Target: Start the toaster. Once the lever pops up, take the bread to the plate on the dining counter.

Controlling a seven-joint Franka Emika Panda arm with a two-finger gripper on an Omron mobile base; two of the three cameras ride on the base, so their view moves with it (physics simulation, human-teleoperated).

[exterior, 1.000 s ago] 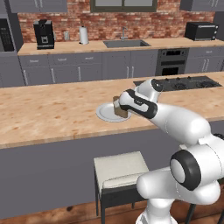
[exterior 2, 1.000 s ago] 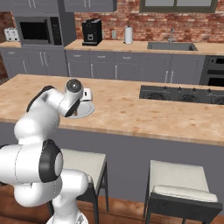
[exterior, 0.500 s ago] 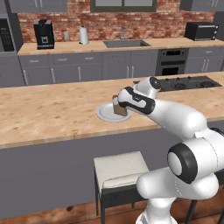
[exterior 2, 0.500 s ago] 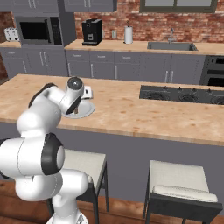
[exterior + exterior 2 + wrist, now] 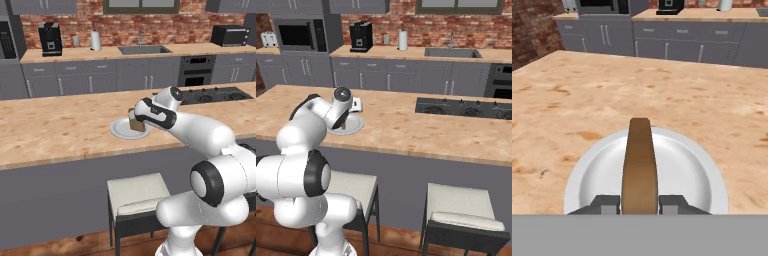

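My gripper (image 5: 136, 120) is shut on the bread (image 5: 136, 125), a brown slice held on edge just over the round white plate (image 5: 121, 130) on the wooden dining counter (image 5: 60, 125). In the hand view the bread (image 5: 639, 160) runs up between my fingertips, with my gripper (image 5: 640, 202) around its near end and the plate (image 5: 687, 170) right beneath it. I cannot tell whether the slice touches the plate. The silver toaster (image 5: 269, 39) stands far back on the left, beside the black microwave (image 5: 298, 35).
A cooktop (image 5: 215, 95) is set into the dining counter to the right of the plate. Two stools (image 5: 456, 210) stand at the counter's near side. The back counter carries a coffee machine (image 5: 50, 39), a paper towel roll (image 5: 95, 40) and a sink (image 5: 142, 50).
My hand has eased slightly left and up with the bread, staying over the plate. The grip is unchanged.
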